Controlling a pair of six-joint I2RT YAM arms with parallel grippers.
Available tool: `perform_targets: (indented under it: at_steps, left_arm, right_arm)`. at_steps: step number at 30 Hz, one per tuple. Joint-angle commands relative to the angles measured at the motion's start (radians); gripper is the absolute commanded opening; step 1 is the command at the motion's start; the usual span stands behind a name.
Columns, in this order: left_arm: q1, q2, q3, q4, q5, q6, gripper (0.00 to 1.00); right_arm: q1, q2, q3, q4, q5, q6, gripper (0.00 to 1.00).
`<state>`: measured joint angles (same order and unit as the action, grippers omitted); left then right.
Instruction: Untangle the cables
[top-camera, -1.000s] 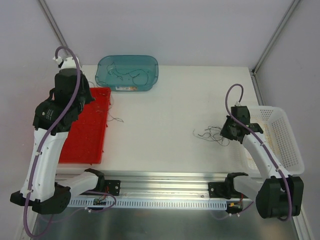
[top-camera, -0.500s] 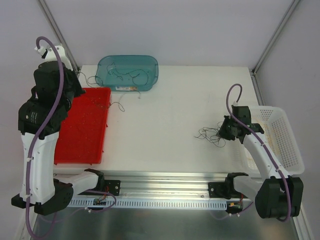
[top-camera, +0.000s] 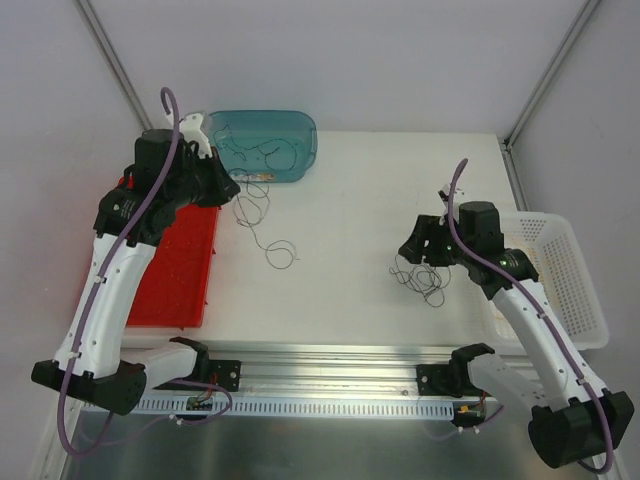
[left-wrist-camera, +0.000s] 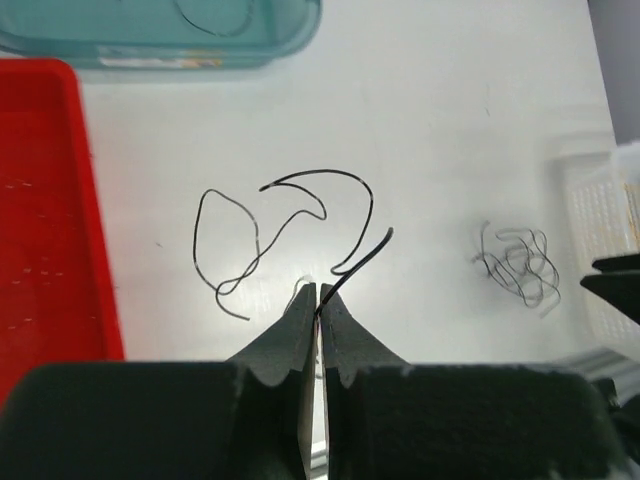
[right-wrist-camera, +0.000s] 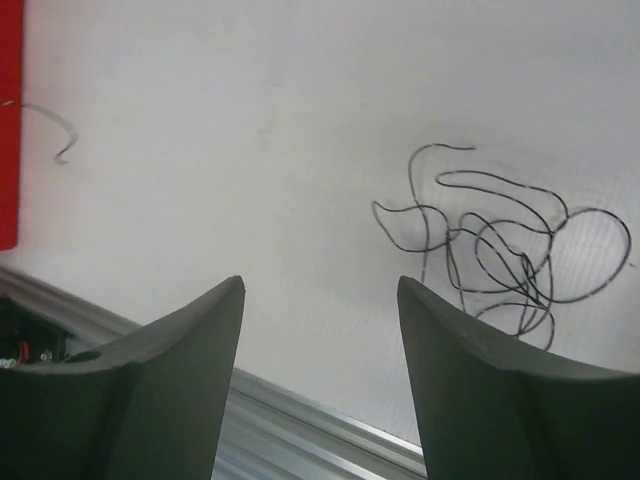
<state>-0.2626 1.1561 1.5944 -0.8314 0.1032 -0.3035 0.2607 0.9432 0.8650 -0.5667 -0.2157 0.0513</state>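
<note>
Cable tangle (right-wrist-camera: 500, 250) just beyond right tool (right-wrist-camera: 320, 283)

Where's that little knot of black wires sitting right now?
Seen from above, the tangle lies on the right side of the table, just by the open right gripper and left of the white basket.

Left pincer (left-wrist-camera: 318, 293) pinched closed; right pincer (right-wrist-camera: 320, 287) spread apart.

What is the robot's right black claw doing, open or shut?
Open. The right gripper has its two dark fingers spread wide with nothing between them; the tangle of thin dark wires lies apart on the white table.
</note>
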Motion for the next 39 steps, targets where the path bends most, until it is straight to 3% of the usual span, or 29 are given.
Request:
perform_targets:
  at_steps: [1,16,24,32,33,37,38,39]
  left_arm:
    - [-0.035,-0.016,-0.060,0.112,0.144,-0.063,0.00]
    - [-0.270,0.010,-0.172,0.204,0.170,-0.100,0.00]
    - [-0.280,-0.002,-0.171,0.221,0.176,-0.120,0.00]
    - [-0.282,-0.018,-0.172,0.230,0.207,-0.137,0.00]
    - [-0.282,-0.024,-0.172,0.233,0.207,-0.135,0.00]
    - [-0.282,-0.050,-0.174,0.232,0.162,-0.125,0.00]
    - [-0.282,-0.058,-0.178,0.232,0.132,-0.123,0.00]
    - [-0.282,-0.074,-0.180,0.232,0.115,-0.117,0.00]
  right_arm:
    - [0.063,-0.035,0.054,0.057,-0.073,-0.028,0.67]
    - [0.344,0.066,0.055,0.425,-0.100,0.110,0.67]
    - [0.452,0.147,0.035,0.649,-0.123,0.125,0.68]
    - [0.509,0.279,0.068,0.740,-0.094,0.107,0.66]
    - [0.511,0.292,0.072,0.743,-0.090,0.104,0.65]
    - [0.511,0.319,0.068,0.735,-0.070,0.090,0.40]
    - [0.509,0.318,0.062,0.734,-0.064,0.087,0.25]
    - [0.509,0.304,0.051,0.723,-0.051,0.081,0.18]
